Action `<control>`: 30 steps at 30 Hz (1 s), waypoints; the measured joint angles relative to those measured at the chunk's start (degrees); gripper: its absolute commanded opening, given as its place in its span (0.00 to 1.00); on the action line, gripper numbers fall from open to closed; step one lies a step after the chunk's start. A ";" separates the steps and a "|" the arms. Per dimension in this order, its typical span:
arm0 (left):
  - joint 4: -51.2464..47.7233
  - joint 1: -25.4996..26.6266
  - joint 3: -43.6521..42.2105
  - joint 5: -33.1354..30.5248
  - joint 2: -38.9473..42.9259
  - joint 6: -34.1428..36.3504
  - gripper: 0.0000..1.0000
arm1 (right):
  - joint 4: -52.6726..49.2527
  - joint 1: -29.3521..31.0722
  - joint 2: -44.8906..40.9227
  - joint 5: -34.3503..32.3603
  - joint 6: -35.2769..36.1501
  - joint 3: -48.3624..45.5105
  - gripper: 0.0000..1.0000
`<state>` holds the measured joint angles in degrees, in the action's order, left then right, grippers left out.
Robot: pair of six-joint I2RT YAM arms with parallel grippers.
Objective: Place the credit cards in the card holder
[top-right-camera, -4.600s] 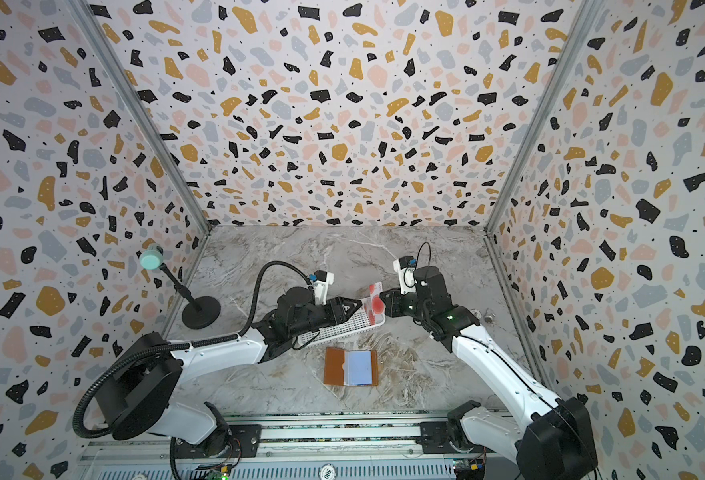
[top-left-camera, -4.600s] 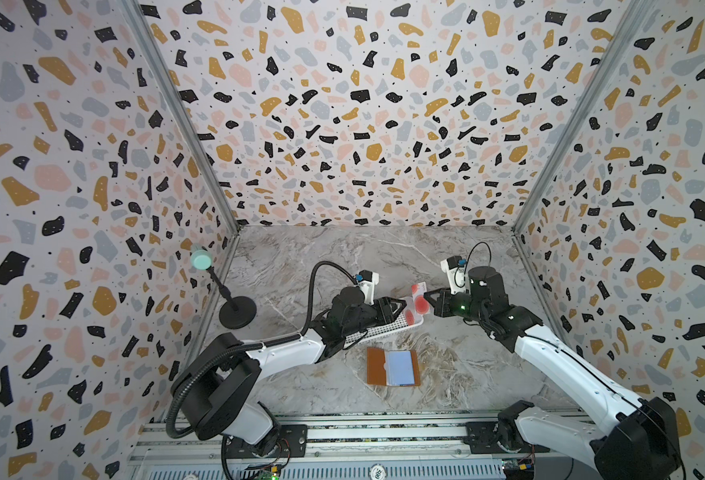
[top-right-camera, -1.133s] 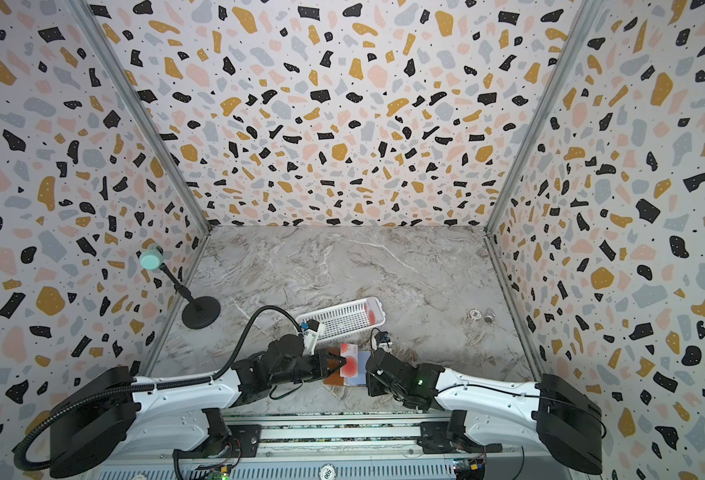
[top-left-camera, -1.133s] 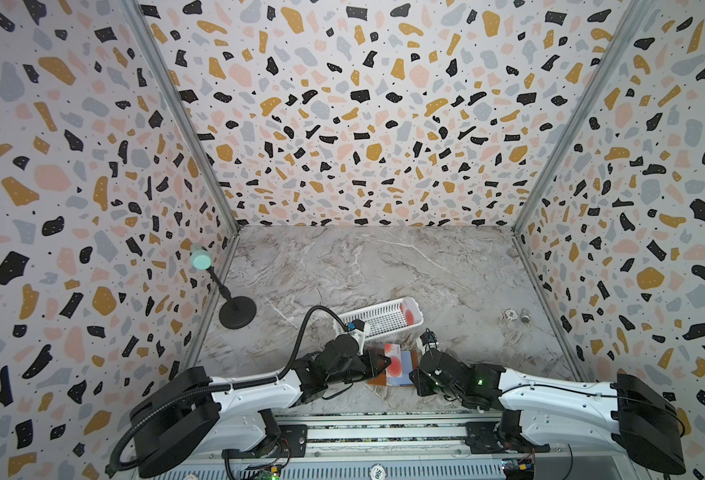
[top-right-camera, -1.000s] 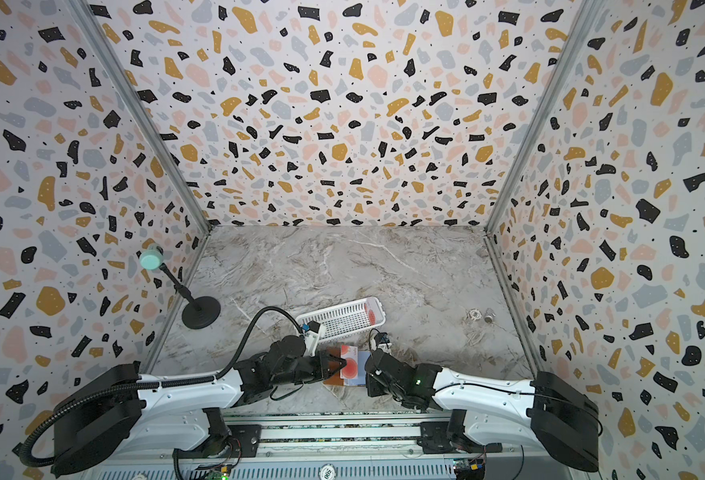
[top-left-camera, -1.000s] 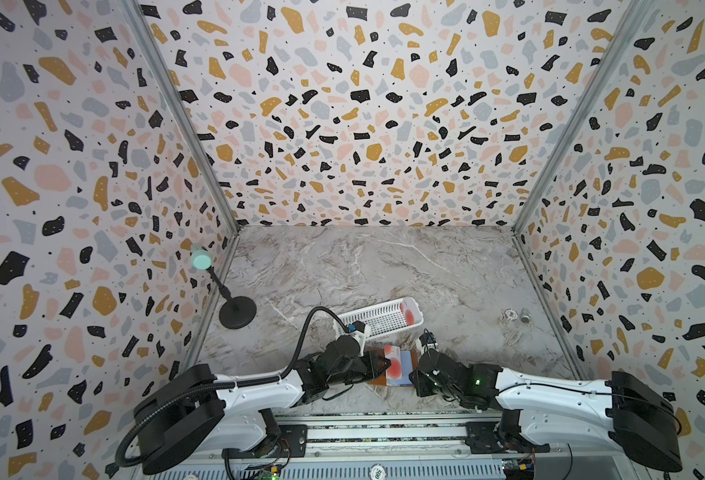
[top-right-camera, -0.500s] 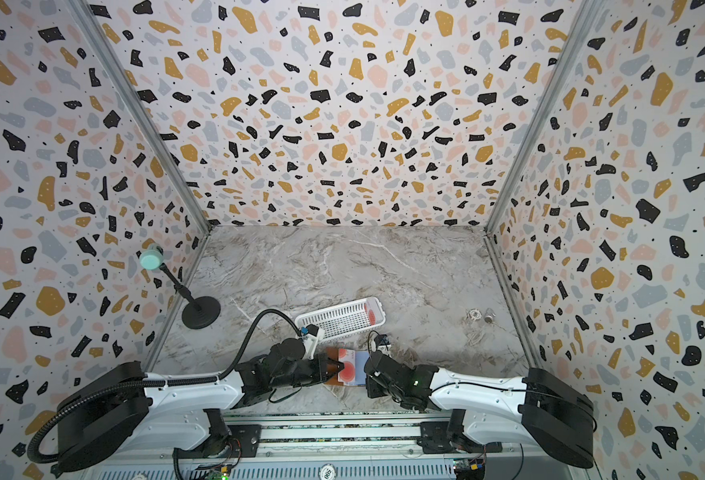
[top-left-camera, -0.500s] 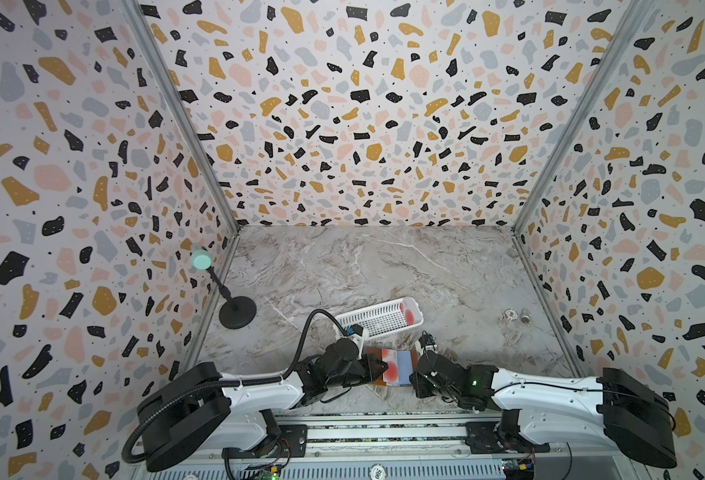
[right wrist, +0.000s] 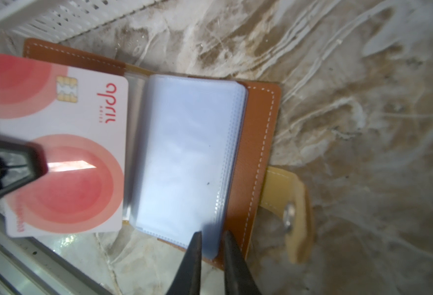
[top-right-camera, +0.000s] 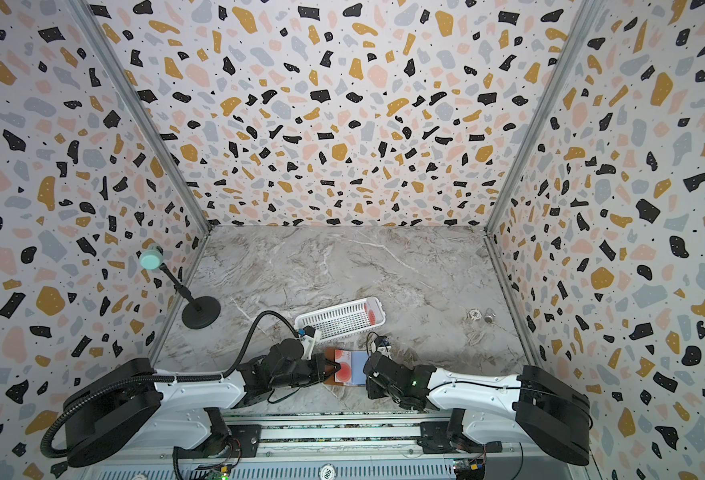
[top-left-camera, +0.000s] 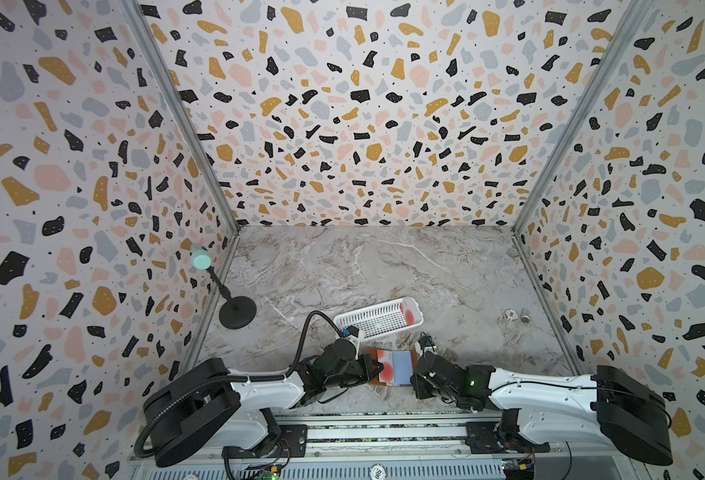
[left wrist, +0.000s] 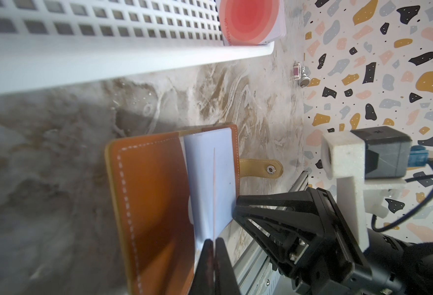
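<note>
While one credit card is clamped btwn the closed jaws of the left gripper, the insertion step is judged to be in hand. The card is held over the 9 o'clock half of the opened card holder, its long edge just beside the plastic sleeves, not yet inside.

In a top view the holder is found at approx. 6 o'clock on the marble-look table, near the front rail, w/ the left gripper at its 9 o'clock and the right gripper at its 3 o'clock. The right jaws are seen a little apart, astride a corner of the sleeve stack; whether it is actually pinched cannot be told. A second card lies in the white basket, at 12 o'clock from the holder.

Next, one sleeve prob. must be parted and steadied, and the card slid edge-first toward 3 o'clock, kept level w/ the slot.

Materials:
- **Card:** thin, stiff, glossy, w/ rounded corners, red blobs and a chip.
- **Sleeves:** pale blue, limp, translucent film w/ embossed seams, expected to buckle if pushed.
- **Cover:** tan leather, white-stitched, w/ a snap tab.
- **Basket:** rigid slotted plastic.
</note>
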<state>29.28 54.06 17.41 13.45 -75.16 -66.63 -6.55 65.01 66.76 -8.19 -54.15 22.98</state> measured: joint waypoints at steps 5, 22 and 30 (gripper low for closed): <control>0.48 -0.42 0.00 0.66 -1.18 0.09 0.00 | 0.04 0.00 0.04 -0.02 0.00 0.00 0.17; 2.47 -1.36 0.00 1.27 -3.13 0.37 0.00 | 0.04 0.00 0.04 -0.04 0.00 -0.02 0.16; 3.04 -1.53 -0.04 2.10 -3.98 0.57 0.00 | 0.04 0.00 0.04 -0.04 0.00 -0.02 0.16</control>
<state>32.32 52.53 17.37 15.55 -79.13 -66.06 -6.50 65.01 66.81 -8.23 -54.15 22.96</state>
